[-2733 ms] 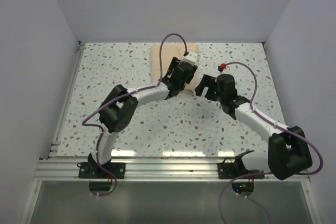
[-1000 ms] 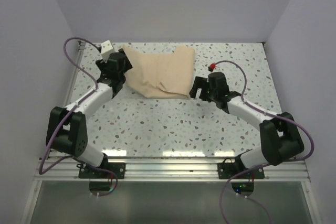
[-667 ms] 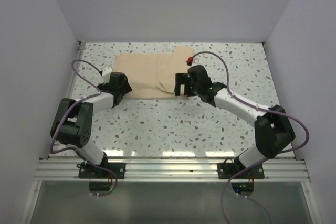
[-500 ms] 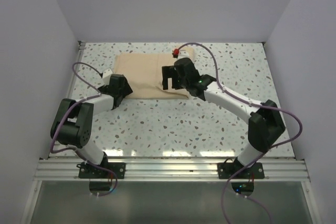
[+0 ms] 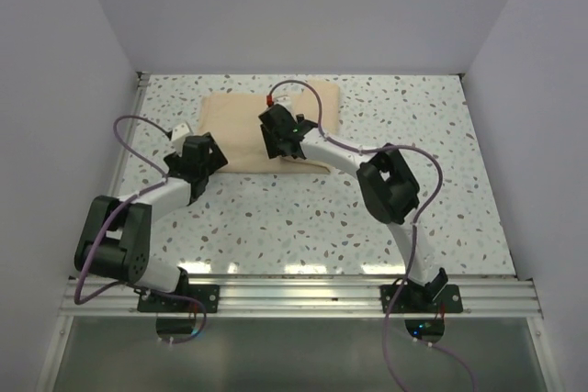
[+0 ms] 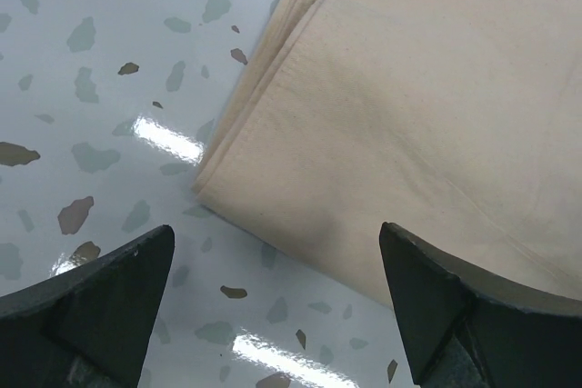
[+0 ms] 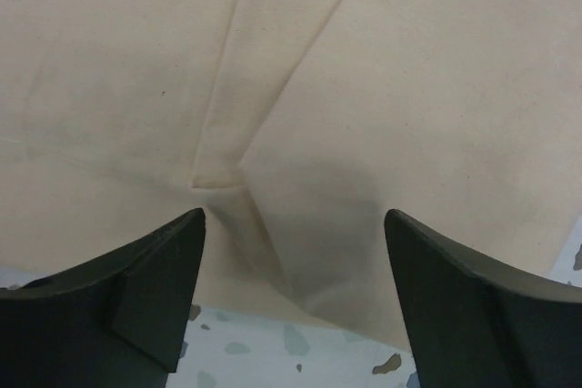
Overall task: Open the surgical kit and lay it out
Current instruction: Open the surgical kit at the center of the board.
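Note:
The surgical kit's beige cloth wrap [image 5: 234, 126] lies partly unfolded and flat at the back of the table. Its steel tray and instruments are hidden. My left gripper [image 5: 209, 159] is open and empty, low at the cloth's near left corner [image 6: 205, 184], not touching it. My right gripper [image 5: 274, 144] is open and empty above the cloth's near edge, where a folded flap and creases [image 7: 236, 174] show between the fingers. The cloth fills most of the right wrist view [image 7: 409, 88].
The speckled tabletop [image 5: 303, 218] stretches in front of the cloth. White walls enclose the back and sides. A metal rail [image 5: 303, 296] runs along the near edge by the arm bases. The right arm's purple cable [image 5: 303, 89] loops over the cloth.
The cloth has been spread leftward from a small folded bundle. The left gripper let go and dropped to its near left corner. The right gripper swung left over the cloth's middle.

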